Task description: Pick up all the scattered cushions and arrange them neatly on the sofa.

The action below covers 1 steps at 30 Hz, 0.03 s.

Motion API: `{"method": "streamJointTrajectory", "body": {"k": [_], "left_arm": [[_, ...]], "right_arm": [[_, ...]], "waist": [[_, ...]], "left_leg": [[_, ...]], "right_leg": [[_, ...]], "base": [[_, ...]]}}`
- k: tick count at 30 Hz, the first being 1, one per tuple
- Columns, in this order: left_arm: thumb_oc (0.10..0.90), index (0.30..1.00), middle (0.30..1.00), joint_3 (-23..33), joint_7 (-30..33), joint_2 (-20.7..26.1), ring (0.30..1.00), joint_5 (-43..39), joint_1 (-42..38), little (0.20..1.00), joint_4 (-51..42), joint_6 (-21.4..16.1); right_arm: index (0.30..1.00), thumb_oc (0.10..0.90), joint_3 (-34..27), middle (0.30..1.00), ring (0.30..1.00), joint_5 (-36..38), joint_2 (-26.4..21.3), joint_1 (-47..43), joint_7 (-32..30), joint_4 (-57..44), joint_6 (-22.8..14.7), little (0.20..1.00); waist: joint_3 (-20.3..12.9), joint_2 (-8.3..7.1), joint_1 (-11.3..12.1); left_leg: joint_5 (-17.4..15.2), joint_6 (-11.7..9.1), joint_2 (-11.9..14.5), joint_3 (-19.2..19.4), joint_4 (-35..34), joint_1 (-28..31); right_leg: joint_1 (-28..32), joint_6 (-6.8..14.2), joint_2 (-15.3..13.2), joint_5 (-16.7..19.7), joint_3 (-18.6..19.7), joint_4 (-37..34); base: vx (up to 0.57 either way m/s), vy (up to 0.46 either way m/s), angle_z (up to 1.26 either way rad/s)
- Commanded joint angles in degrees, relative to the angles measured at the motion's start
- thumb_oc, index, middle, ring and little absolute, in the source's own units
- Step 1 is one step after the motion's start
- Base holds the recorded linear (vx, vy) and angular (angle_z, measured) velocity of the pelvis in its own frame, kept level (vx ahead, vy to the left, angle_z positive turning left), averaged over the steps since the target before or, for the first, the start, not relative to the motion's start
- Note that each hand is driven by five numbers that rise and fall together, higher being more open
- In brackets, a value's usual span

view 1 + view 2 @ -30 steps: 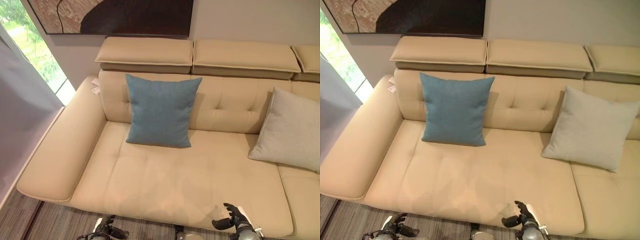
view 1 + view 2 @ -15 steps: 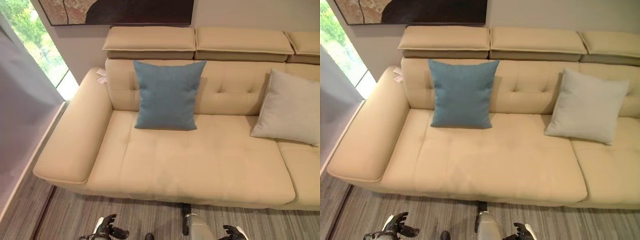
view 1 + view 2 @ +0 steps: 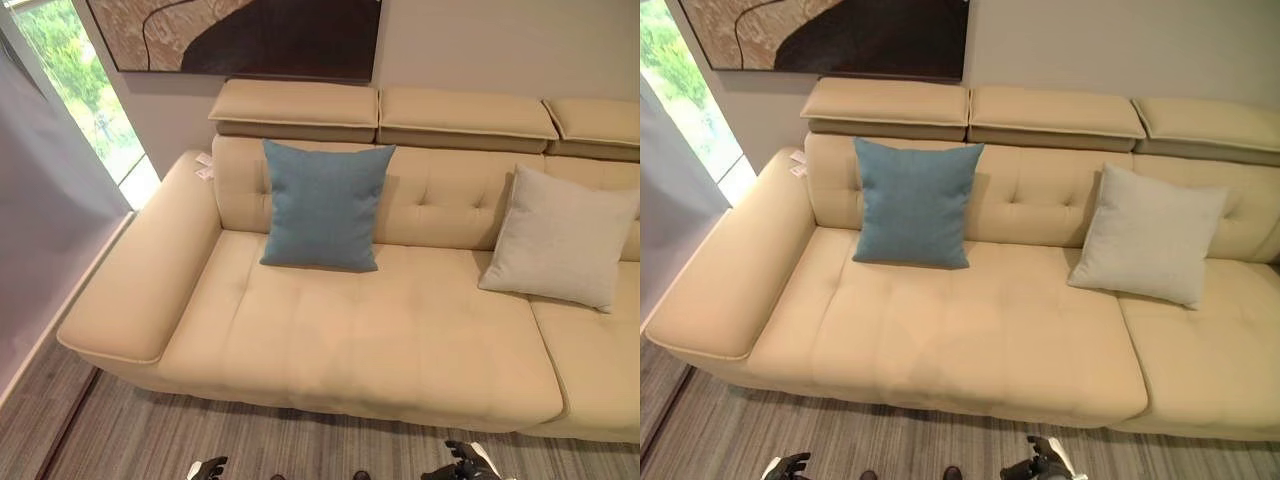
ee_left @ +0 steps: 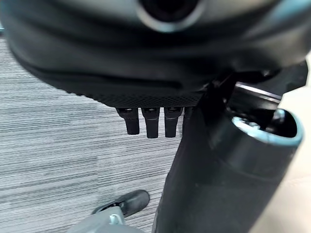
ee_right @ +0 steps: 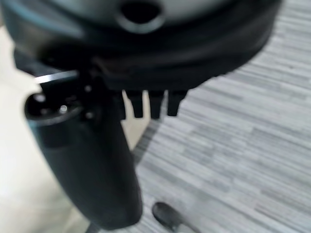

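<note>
Standing off from the sofa, the left hand and right hand hang low over the floor, fingers loosely released, grasping nothing. Count: two cushions, a blue cushion and a grey cushion, each upright against the backrest. Judged near complete; next move calls for finding any remaining cushion.

Wall art: a framed picture in tan and dark brown hangs on the wall.
Window: a bright window shows green foliage outside.
Curtain: a grey curtain hangs just beside the window.
Floor: grey striped flooring runs along the foreground.
</note>
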Motion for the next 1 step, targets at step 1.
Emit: {"method": "streamJointTrajectory", "body": {"k": [1], "left_arm": [[0.800,0.900,0.900,2.47,0.16,2.08,0.900,-0.19,-2.55,0.900,0.55,-0.73]], "right_arm": [[0.900,0.800,0.90,0.900,0.900,0.87,-0.38,-2.42,-1.62,1.81,-1.11,0.900]], "waist": [[1.67,-4.33,-0.20]], "left_leg": [[-3.59,0.95,-6.06,-2.73,-2.28,1.50]], "right_leg": [[5.76,5.88,-3.37,0.08,0.05,-5.53]], "base": [[0.00,0.000,0.00]]}}
